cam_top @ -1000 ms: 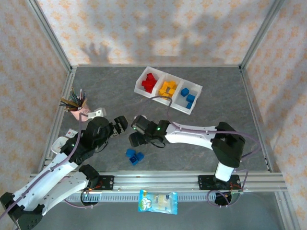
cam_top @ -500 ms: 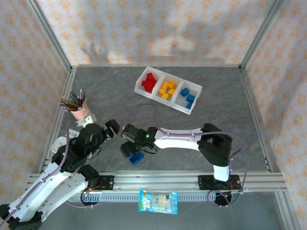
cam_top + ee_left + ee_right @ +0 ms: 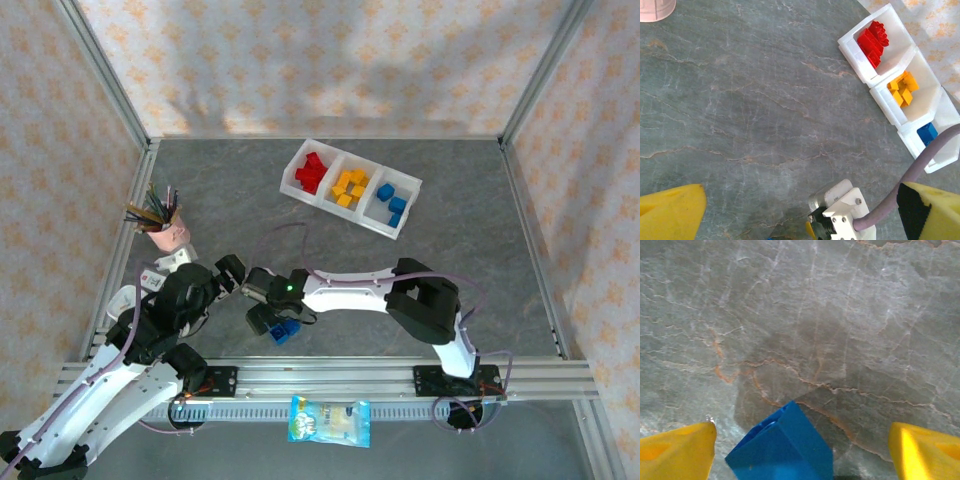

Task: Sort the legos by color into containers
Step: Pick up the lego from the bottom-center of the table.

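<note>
**Top view:** the right arm is reaching across to the near left of the table (image 3: 500,230). Its right hand (image 3: 266,318) is hanging over the loose blue legos (image 3: 286,330) near the front rail. The left hand (image 3: 232,271) is waiting just beside it, fingers apart and empty. The tray (image 3: 412,184) is sitting well apart at the far side, holding red legos (image 3: 311,172), yellow-orange legos (image 3: 349,187) and sorted blue legos (image 3: 393,203), one color per compartment. The step in hand appears to be the pickup of a remaining blue piece. **Left wrist view:** the left hand's yellow fingertips (image 3: 670,210) are standing wide apart over bare table, and the tray's contents are reading more plainly than from above. **Right wrist view:** a blue brick (image 3: 782,445) is lying between the right hand's fingers (image 3: 675,447), which are spread and clear of it on both sides, a gap too fine to judge from above. The next move is probably calling for a closing on the brick.
</note>
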